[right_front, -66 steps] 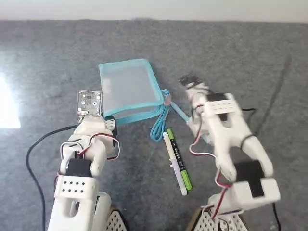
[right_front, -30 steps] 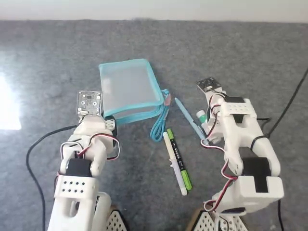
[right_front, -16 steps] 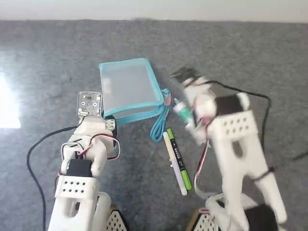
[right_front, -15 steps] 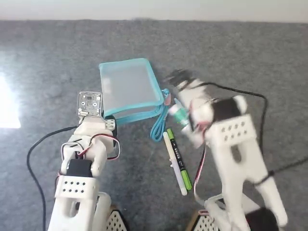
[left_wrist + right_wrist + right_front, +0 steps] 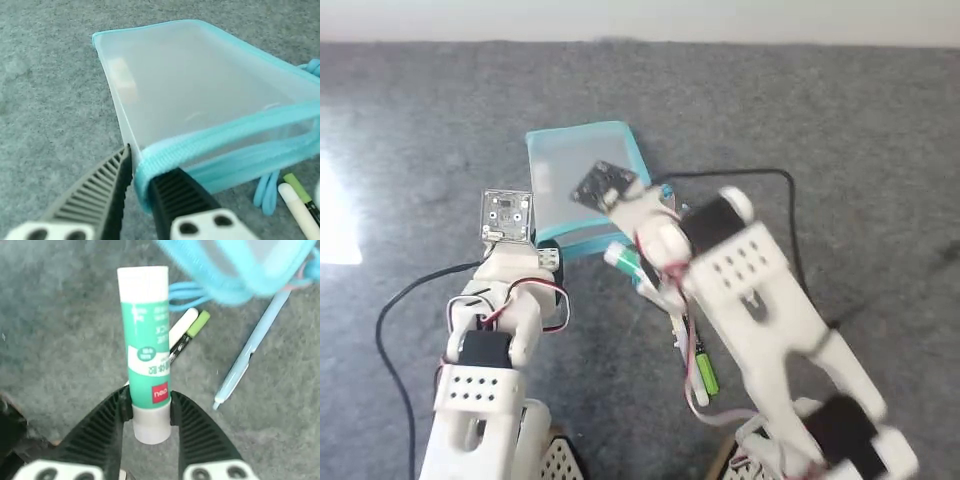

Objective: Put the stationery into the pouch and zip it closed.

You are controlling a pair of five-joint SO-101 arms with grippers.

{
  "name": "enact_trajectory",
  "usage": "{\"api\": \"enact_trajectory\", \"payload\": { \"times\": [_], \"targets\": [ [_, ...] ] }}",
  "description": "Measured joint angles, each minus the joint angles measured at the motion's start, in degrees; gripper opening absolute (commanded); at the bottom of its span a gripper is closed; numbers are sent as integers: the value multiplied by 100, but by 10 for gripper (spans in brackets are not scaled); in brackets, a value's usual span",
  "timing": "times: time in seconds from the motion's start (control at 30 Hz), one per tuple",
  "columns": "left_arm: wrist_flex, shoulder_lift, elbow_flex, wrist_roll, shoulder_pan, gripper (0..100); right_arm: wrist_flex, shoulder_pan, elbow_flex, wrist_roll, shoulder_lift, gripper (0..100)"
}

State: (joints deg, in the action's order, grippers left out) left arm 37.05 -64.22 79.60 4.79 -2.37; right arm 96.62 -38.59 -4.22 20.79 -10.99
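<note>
The translucent pouch [image 5: 578, 180] with teal trim is at the table's middle, its zipper side toward the arms and held up off the table. My left gripper [image 5: 141, 186] is shut on the near corner of the pouch's [image 5: 200, 95] teal zipper edge. My right gripper [image 5: 147, 407] is shut on a green-and-white glue stick [image 5: 145, 335], held just off the pouch's [image 5: 235, 270] zipper edge. In the high view the glue stick [image 5: 622, 259] hangs beside the teal cord loop, under the right gripper [image 5: 642, 252]. A white pen [image 5: 183, 322], a green pen [image 5: 197, 324] and a light blue pen [image 5: 255, 347] lie on the table.
The grey felt table top [image 5: 820, 120] is bare to the right and behind the pouch. The right arm [image 5: 750, 290] reaches across the middle and covers most of the pens; the green pen's end [image 5: 706, 377] shows below it. A black cable [image 5: 390, 320] loops at the left.
The right arm swung left from beside the blue pen, carrying the glue stick over the pens to the pouch's zipper edge. The left arm and pouch stayed still.
</note>
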Motion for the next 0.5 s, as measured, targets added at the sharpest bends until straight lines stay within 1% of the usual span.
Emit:
{"api": "enact_trajectory", "payload": {
  "times": [0.27,0.37,0.5],
  "targets": [
    [0,0,0,0,0,11,369,0,2136,-229,2224,8],
    [0,0,0,0,0,11,378,0,2866,-352,2892,8],
    [-9,0,62,0,0,11,378,26,3604,-695,3560,9]
  ]
}}
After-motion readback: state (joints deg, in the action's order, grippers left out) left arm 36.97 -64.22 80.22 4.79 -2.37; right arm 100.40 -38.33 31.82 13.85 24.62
